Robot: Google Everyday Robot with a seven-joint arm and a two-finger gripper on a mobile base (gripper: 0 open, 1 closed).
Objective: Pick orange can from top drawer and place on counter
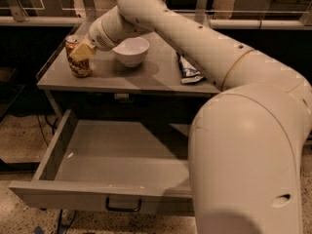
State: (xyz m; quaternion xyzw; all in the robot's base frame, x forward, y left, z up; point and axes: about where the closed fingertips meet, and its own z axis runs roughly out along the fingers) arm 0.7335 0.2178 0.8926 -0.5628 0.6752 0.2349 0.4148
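Low in the frame, your top drawer (122, 155) stands pulled open. Beyond it, at the upper left, the orange can (81, 68) stands upright on the tabletop (146, 79). The hand (82, 50) is against its upper part, and it grips the can. A white bowl (130, 50) sits just to the right.

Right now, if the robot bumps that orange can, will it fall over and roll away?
It could probably tip: the orange can stands upright, tall and narrow, near the left edge of the counter. Once on its side, its round body would likely roll. The pincer is at the can, which may steady it.
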